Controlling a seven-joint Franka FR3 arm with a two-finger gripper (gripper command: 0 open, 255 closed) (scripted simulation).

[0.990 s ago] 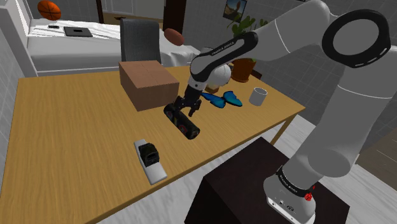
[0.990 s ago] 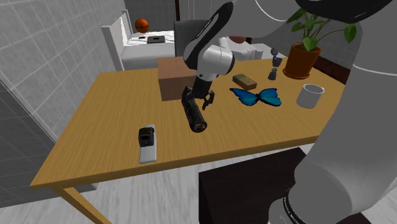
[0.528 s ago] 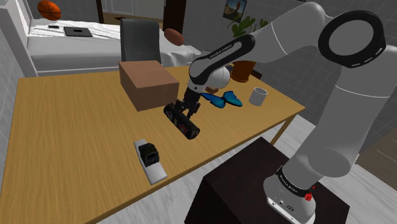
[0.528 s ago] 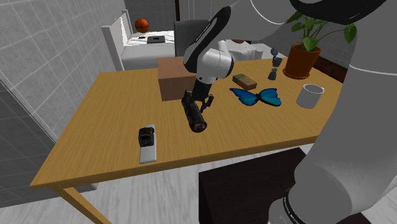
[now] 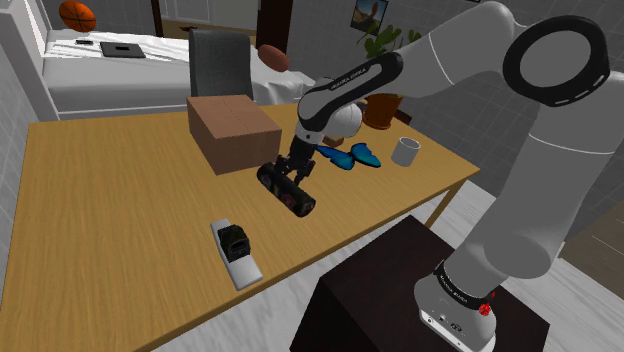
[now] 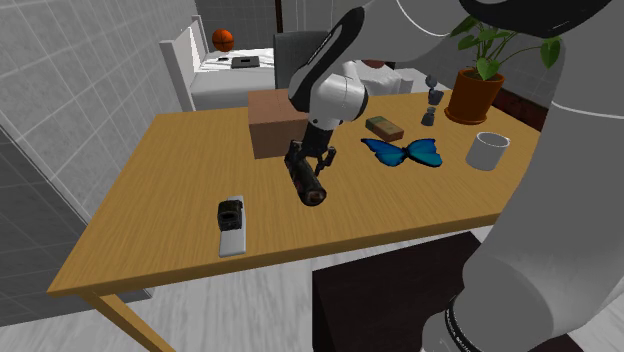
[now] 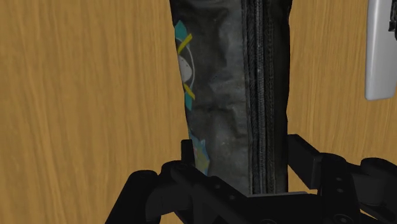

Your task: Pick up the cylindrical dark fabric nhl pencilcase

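The claw sits low over the dark pencilcase, a finger pressed against each side of it – clamped on the case. The pencilcase lies on the wooden bench, near the brown box – between a blue butterfly and a white gadget

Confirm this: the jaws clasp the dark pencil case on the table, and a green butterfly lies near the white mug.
Not green: the second exterior view shows a blue butterfly near the white mug. The jaws do clasp the pencil case.
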